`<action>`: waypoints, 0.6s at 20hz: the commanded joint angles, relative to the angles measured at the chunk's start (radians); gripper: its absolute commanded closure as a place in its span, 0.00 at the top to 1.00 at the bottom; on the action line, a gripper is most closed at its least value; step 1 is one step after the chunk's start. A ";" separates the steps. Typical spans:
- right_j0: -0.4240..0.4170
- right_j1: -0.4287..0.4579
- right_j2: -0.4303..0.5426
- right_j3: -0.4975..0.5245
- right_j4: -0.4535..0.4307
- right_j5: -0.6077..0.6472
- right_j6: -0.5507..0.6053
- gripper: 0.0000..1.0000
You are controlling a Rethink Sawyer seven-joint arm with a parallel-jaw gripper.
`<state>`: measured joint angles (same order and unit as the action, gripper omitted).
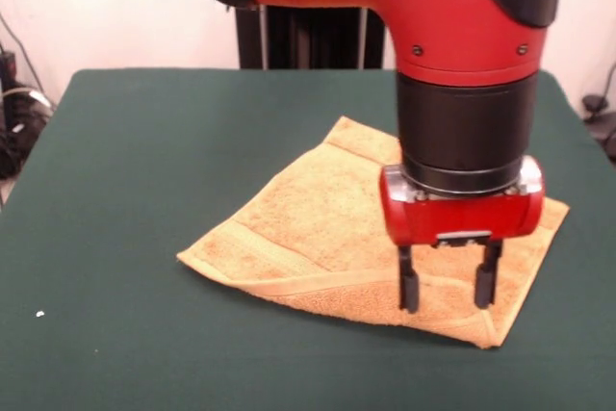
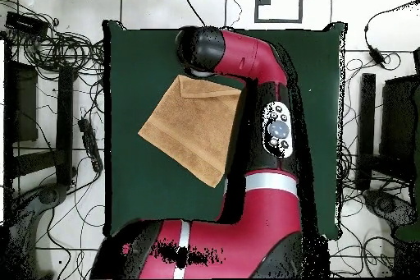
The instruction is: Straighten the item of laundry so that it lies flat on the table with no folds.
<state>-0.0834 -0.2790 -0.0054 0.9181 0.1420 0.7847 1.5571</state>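
Observation:
The golden-orange towel (image 1: 318,228) lies on the dark green table (image 1: 144,141), turned cornerwise, right of the middle. A strip along its front edge looks folded over, with a woven band showing. My gripper (image 1: 447,305) hangs straight down over the towel's front right corner, open and empty, fingertips (image 1: 409,303) well above the cloth, not touching it. In the overhead view the towel (image 2: 189,129) lies on the table (image 2: 139,55), its upper right part is in view just left of the arm (image 2: 262,80), and the gripper is hidden under the wrist.
The black pedestal (image 1: 308,36) stands at the table's far side. A small white speck (image 1: 39,314) lies near the front left. Cables and equipment (image 2: 49,55) crowd the floor on both sides of the table.

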 commanded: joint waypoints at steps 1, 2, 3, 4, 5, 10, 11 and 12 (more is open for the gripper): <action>0.051 0.081 0.089 0.144 0.057 -0.096 0.293 1.00; 0.053 0.089 0.087 0.136 0.061 -0.099 0.292 1.00; 0.055 0.098 0.085 0.129 0.066 -0.101 0.291 1.00; 0.058 0.107 0.080 0.120 0.069 -0.104 0.289 1.00; 0.059 0.115 0.077 0.113 0.071 -0.108 0.288 1.00; 0.066 0.152 0.056 0.079 0.080 -0.125 0.282 1.00; 0.067 0.160 0.052 0.071 0.081 -0.127 0.280 1.00; 0.066 0.167 0.051 0.065 0.082 -0.128 0.275 1.00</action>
<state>-0.0477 -0.2192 -0.0054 0.9178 0.1900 0.6846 1.5571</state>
